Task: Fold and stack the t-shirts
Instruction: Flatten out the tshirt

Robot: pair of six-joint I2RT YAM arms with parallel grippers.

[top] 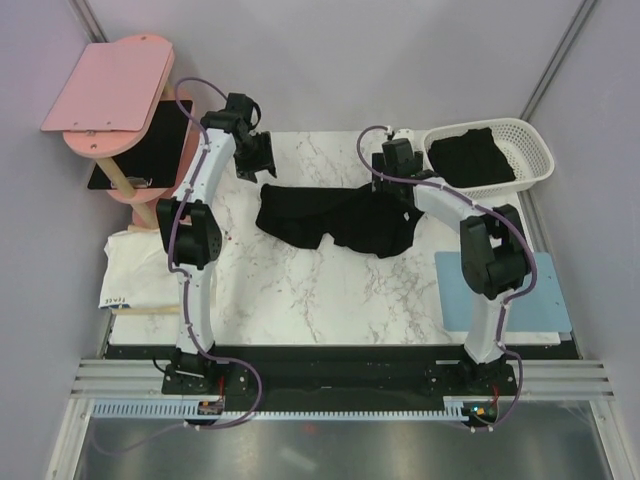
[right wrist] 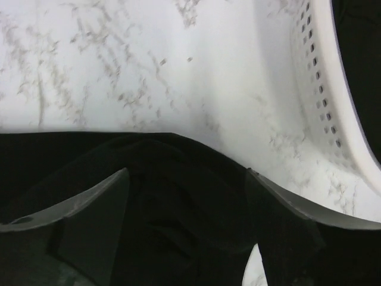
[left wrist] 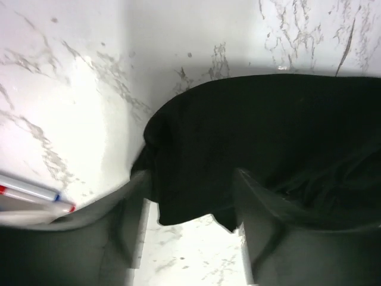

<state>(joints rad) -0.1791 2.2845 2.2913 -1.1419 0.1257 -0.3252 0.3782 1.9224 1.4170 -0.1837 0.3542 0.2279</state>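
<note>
Where left gripper (left wrist: 187,179) gapes, t-shirt (left wrist: 268,131) lies.

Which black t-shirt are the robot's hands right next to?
The rumpled t-shirt spread on the marble table, lying between the left gripper and right gripper. The other t-shirt sits inside the white basket.

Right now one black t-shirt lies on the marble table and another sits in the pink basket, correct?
The basket is white, not pink; the top external view shows it. The t-shirt on the marble table and the second t-shirt inside are right.
</note>
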